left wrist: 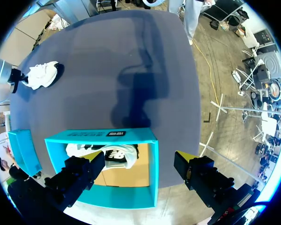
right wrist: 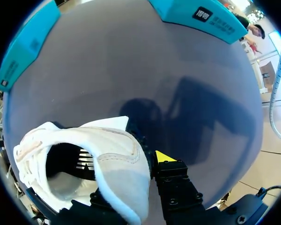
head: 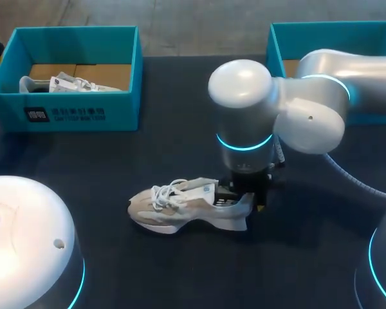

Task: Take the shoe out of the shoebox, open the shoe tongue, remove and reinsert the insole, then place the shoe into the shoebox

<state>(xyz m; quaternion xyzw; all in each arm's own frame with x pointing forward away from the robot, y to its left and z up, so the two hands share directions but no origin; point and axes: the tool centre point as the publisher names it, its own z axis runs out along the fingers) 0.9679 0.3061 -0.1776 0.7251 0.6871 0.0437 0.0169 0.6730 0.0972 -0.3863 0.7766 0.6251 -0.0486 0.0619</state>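
A beige and white shoe (head: 180,206) stands on its sole in the middle of the dark table, toe pointing to the view's left. My right gripper (head: 244,196) comes straight down onto its heel and is shut on the heel collar. In the right wrist view one finger is inside the shoe (right wrist: 117,154) and the yellow-tipped finger (right wrist: 165,156) is outside it. The left gripper (left wrist: 139,161) hangs open high above the teal shoebox (left wrist: 103,136) at the table's far left, touching nothing. The insole cannot be made out.
The left shoebox (head: 71,116) holds a second white shoe (head: 67,84). Another teal shoebox (head: 289,45) stands at the far right, partly behind my right arm. My left arm's white housing (head: 26,244) fills the near left corner.
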